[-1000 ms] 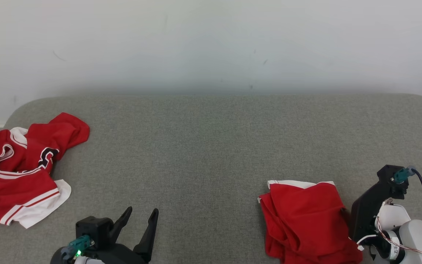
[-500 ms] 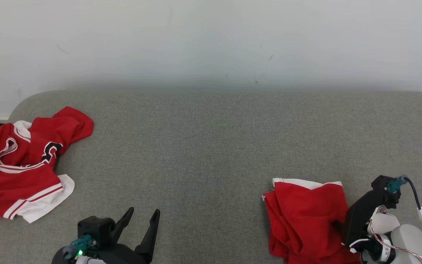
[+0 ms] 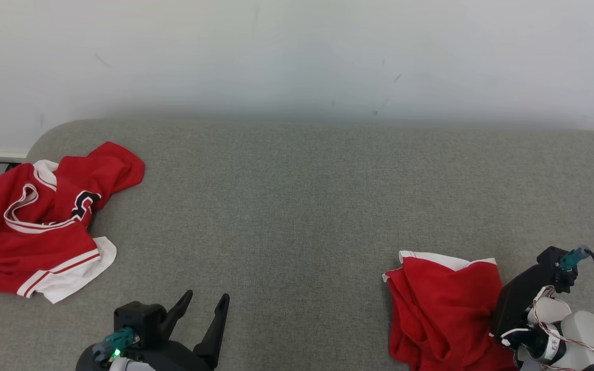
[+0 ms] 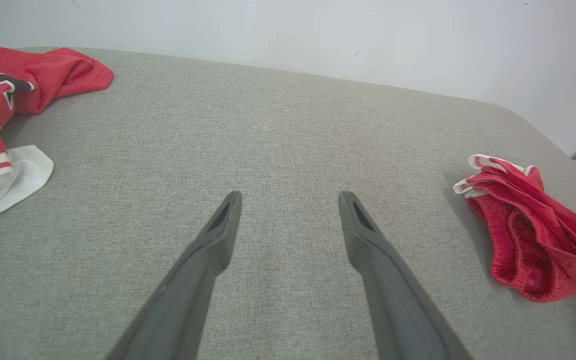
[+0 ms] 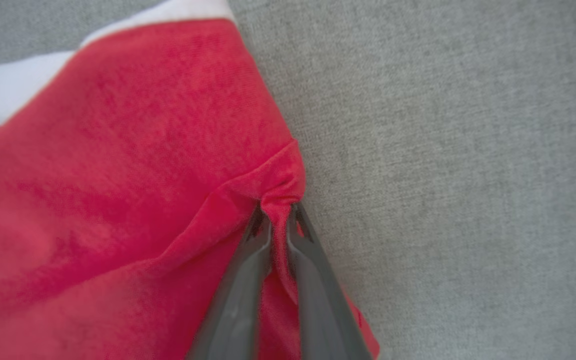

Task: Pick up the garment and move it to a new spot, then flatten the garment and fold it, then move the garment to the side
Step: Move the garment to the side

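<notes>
Right gripper point(image 5: 275, 215): fingers pinching a fold of the red garment point(image 3: 441, 304) near the grey cushion's point(image 3: 297, 206) front right corner. Left gripper point(image 4: 290, 200): fingers spread, empty.

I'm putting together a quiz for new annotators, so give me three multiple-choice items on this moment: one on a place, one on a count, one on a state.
1. Where on the grey surface does the crumpled jersey lie?
A. far left
B. centre
C. far right

2. How many red pieces of clothing lie on it?
A. one
B. two
C. three

3. What is the right hand doing?
A. standing open over bare fabric
B. pinching a fold of the plain red garment
C. holding the jersey

Answers:
1 A: the head view shows the jersey at the surface's left end.
2 B: there is the jersey on the left and the plain red garment on the right.
3 B: the right wrist view shows its fingers closed on a red fold, while the left hand is the open one.
</notes>
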